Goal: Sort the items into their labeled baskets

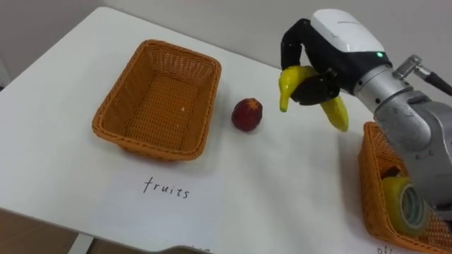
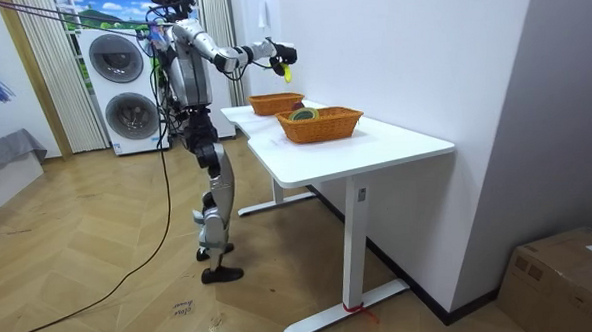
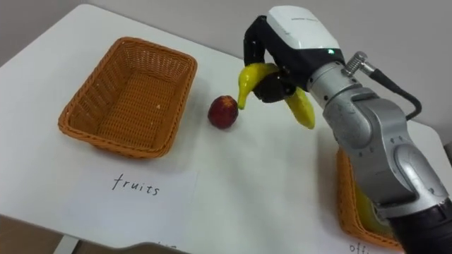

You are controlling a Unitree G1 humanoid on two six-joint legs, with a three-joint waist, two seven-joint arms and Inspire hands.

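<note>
My right hand (image 1: 326,49) (image 3: 282,49) is held above the white table with its fingers curled round a yellow banana (image 1: 311,95) (image 3: 272,88). The banana hangs in the air to the right of a red apple (image 1: 247,113) (image 3: 223,111), which lies on the table. Left of the apple stands the empty wicker fruit basket (image 1: 159,99) (image 3: 127,95). At the right edge is a second wicker basket (image 1: 381,183) (image 3: 346,204) holding a roll of yellow tape (image 1: 406,204). In the room view the robot stands at the table's long side, its right hand (image 2: 276,53) raised with the banana (image 2: 287,71).
A paper label reading "fruits" (image 1: 166,189) (image 3: 138,187) lies in front of the empty basket. The table's near edge (image 1: 42,212) runs along the bottom left. In the room view washing machines (image 2: 122,88) stand behind the robot and a cardboard box (image 2: 571,274) sits at lower right.
</note>
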